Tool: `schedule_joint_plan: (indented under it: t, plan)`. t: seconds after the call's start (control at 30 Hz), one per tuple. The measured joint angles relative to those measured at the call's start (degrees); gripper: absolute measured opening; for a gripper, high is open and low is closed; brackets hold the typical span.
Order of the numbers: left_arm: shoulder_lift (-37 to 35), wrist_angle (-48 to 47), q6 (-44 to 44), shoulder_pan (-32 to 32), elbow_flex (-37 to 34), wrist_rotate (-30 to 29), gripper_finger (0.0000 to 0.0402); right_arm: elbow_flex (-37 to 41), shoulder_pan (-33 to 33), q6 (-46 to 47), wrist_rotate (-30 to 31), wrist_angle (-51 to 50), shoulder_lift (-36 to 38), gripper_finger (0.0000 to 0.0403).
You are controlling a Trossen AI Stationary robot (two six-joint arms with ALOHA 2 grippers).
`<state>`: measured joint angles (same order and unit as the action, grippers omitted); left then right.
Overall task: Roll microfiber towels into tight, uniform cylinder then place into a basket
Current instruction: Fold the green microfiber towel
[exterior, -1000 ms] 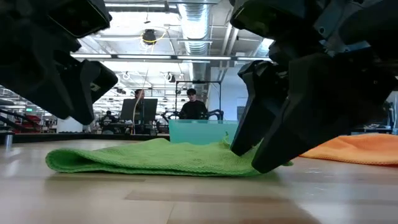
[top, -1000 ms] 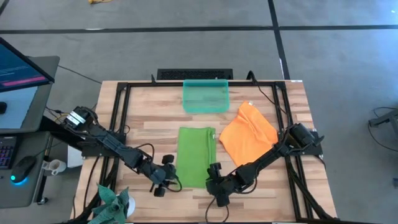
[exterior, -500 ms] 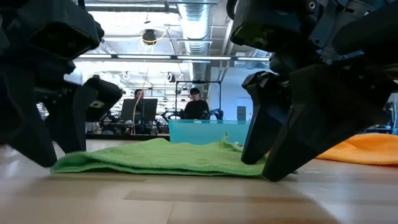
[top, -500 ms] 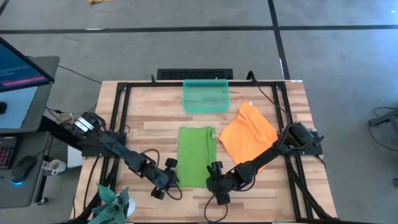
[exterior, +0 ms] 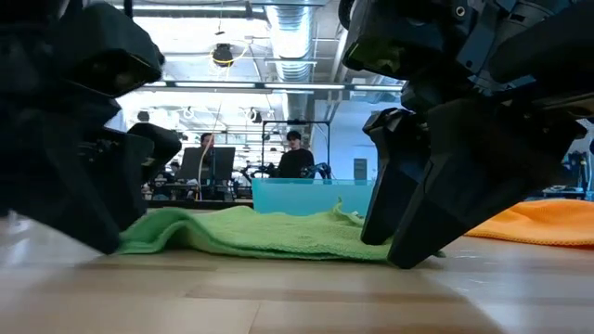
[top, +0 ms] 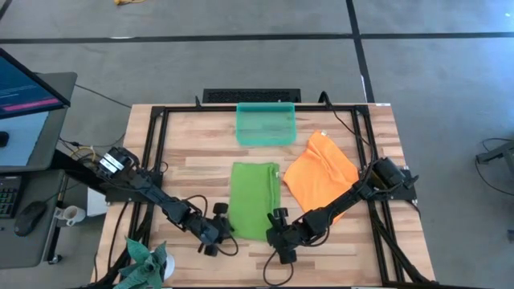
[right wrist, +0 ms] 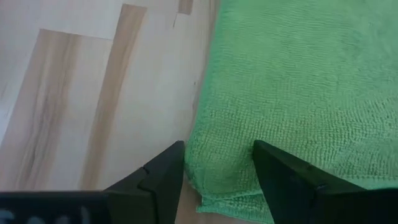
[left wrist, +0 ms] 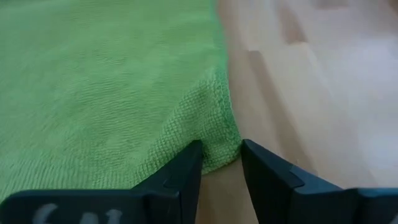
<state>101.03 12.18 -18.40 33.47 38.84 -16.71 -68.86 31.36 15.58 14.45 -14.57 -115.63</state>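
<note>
A lime green towel (top: 254, 201) lies flat on the table's middle, folded into a long strip. The orange towel (top: 321, 172) lies crumpled to its right. The teal basket (top: 266, 124) stands beyond both, near the far edge. My left gripper (left wrist: 221, 155) is open, low at the green towel's near left corner, which sits between its fingertips. My right gripper (right wrist: 217, 155) is open at the near right corner, one finger over the cloth and one over the bare wood. In the low view both grippers reach down to the table top. My left gripper comes slanting down from the near left. The green towel's near left corner (left wrist: 219, 146) lies in the narrow gap between its two fingers and meets their inner sides, flat on the table. My right gripper slants down from the near right and straddles the towel's right edge (right wrist: 198, 140) close to the near corner. One fingertip (right wrist: 273, 163) is over the cloth. Whether it touches the cloth, I cannot tell.
A black frame (top: 152, 152) runs around the table top. A dark green spiky plant (top: 146, 261) stands at the near left corner. A monitor (top: 24, 88) and desk are off the left edge. People stand in the room behind (exterior: 292, 158).
My left gripper has come down and moved toward the green towel's near left corner, ending with the corner between its fingertips. In the low view it now hides the towel's left end. The towels lie where they were.
</note>
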Motion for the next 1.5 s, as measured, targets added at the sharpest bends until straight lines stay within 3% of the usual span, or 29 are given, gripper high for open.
schedule_joint_plan:
  t: [0.13,0.43,0.67,0.83,0.97,1.23,1.5]
  plan:
    - [0.1,0.9,-2.3,0.0,-0.1,-3.0,0.0088,0.0,0.0,0.1,0.2,0.0,0.0,0.0165]
    - [0.3,4.2,2.3,0.9,-0.3,-2.1,0.0006,0.1,0.5,2.0,0.7,-0.1,0.0,0.0015]
    - [0.0,0.6,3.0,3.2,2.3,-2.8,0.0002,-0.7,1.8,2.5,0.2,-0.4,0.1,0.0027]
    - [0.0,-6.5,3.9,4.5,7.0,-5.0,0.0002,-2.3,2.7,2.5,0.2,-0.6,0.1,0.0008]
    - [-0.1,-13.1,3.9,5.1,10.9,-5.5,0.0001,-3.8,3.8,2.0,0.4,-0.8,0.1,0.0014]
    - [-0.1,-28.6,4.3,7.9,20.4,-10.7,0.0001,-8.7,5.4,2.0,0.8,-8.5,0.1,0.0007]
    - [-0.2,-37.7,1.8,12.2,28.3,-15.5,0.0,-14.1,8.0,2.0,4.1,-13.1,0.2,0.0006]
